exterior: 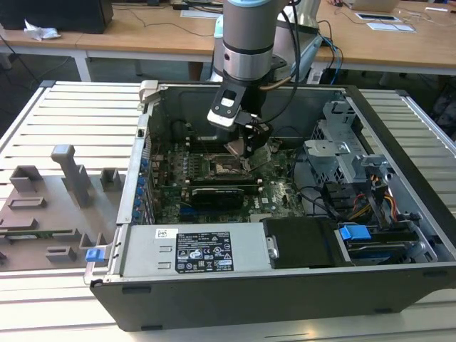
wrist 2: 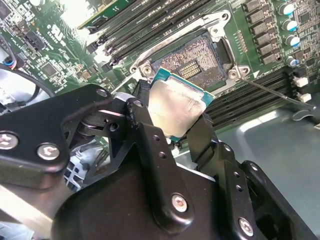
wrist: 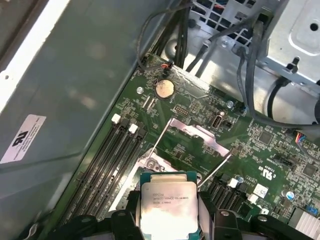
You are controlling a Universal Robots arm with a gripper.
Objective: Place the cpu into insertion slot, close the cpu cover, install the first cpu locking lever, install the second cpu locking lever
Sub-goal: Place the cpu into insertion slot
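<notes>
Gripper (wrist 2: 172, 114) fingers (wrist 2: 147, 140) are pinching the cpu (wrist 2: 176, 102) by opposite edges, top face clear. I've got it hovering just over the open socket (wrist 2: 192, 62), mid-motherboard. The cpu cover (wrist: 194, 134) is flipped up, leaving the slot free.

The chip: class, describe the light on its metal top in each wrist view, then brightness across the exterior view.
In the second wrist view the chip glares, its top washed pale; in the first wrist view it is evenly lit, print showing; in the exterior view the computer case is shaded inside, the table bright.
</notes>
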